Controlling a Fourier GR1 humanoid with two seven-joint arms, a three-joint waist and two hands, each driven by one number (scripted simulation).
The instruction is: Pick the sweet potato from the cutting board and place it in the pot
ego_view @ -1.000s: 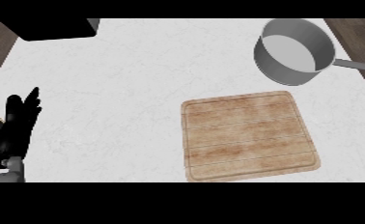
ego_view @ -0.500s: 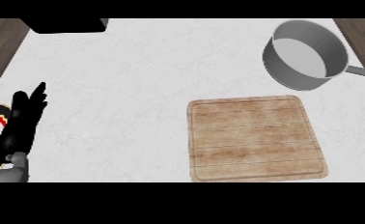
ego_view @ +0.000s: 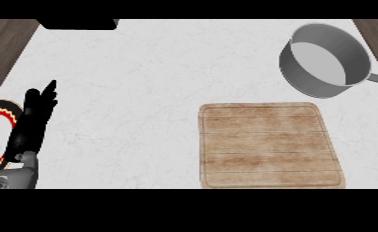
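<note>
Pale marbled counter (ego_view: 148,76) filling the view, with dark wood flooring at the far corners and a black block (ego_view: 77,24) at about eleven o'clock against the back edge. At nine o'clock, hard by the left edge: left hand (ego_view: 33,121), fingers straight and pointing up toward twelve, relaxed, holding nothing, resting; partly over a red-and-yellow rimmed round thing (ego_view: 7,121), possibly a plate, mostly cut off by the frame. Further right, at about five o'clock: wooden cutting board (ego_view: 269,146), grain running across, bare on top. No sweet potato to be seen anywhere on it or on the counter, so impossible to give its long axis or its bearing from the hand. At two o'clock, well apart from the left hand and just beyond the board's far right corner: grey pot (ego_view: 325,61), inside looking bare, handle running off the right edge. Right hand nowhere in view. Judged from the layout, board and pot both lying on the right arm's side.
</note>
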